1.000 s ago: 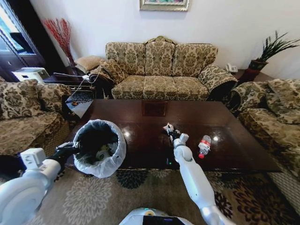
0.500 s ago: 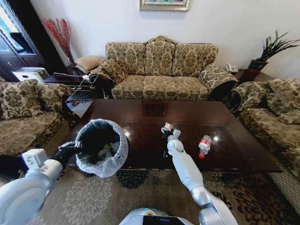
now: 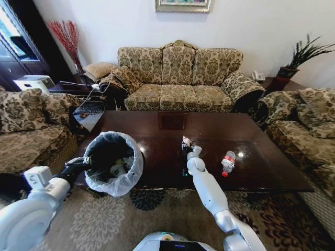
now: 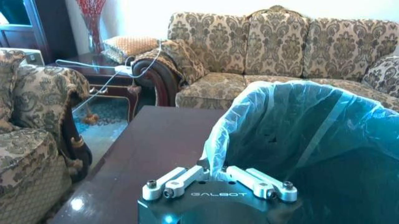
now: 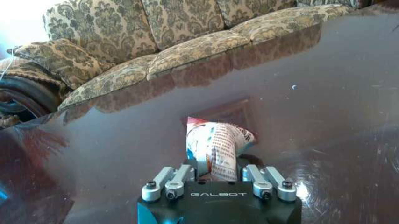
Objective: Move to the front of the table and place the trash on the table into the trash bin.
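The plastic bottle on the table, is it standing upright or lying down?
Lying down. The plastic bottle rests on its side on the table, its red cap toward the near edge, apart from the right gripper.

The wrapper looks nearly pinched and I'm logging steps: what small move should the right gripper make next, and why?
Probably finish closing on it, then lift it. The right gripper is still closing on the wrapper on the table, while the left gripper holds the bin by its rim at the table's near-left edge, mouth open. A bottle remains on the table.
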You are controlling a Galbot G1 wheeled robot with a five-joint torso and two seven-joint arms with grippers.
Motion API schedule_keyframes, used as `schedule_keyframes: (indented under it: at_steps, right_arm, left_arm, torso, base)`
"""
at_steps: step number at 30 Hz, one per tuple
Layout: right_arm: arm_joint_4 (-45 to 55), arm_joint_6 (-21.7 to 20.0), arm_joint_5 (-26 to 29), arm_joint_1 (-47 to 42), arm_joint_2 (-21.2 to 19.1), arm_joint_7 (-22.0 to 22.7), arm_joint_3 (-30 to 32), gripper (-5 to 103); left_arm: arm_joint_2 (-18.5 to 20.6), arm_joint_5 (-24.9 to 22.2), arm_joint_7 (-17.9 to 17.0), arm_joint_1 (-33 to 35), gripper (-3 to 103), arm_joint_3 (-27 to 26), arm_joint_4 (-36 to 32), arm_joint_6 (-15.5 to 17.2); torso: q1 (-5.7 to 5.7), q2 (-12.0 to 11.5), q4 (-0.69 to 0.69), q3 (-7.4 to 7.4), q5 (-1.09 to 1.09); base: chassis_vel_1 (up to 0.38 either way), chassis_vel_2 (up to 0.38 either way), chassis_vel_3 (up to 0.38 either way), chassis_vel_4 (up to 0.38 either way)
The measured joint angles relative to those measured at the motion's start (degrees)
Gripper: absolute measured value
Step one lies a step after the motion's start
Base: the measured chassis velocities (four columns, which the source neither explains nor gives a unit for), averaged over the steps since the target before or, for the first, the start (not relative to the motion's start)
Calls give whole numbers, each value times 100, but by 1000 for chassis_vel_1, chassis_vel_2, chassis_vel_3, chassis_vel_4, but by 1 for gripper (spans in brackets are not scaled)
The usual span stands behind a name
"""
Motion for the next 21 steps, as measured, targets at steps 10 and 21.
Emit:
schedule_keyframes:
  at_steps: [10, 21]
  right_arm:
    - [1329, 370, -153, -695, -306, -407, -68, 9]
    - [4866, 1404, 115, -1620, -1109, -2365, -676, 2]
  left_arm:
    - [170, -68, 7, -13, 1, -14, 0, -30]
    - [857, -957, -111, -64, 1, -58, 0, 73]
  torso:
    - [1, -1, 1, 2, 3]
    - [0, -1, 0, 0, -1]
  base:
    - [0, 0, 0, 0]
    - [0, 0, 0, 0]
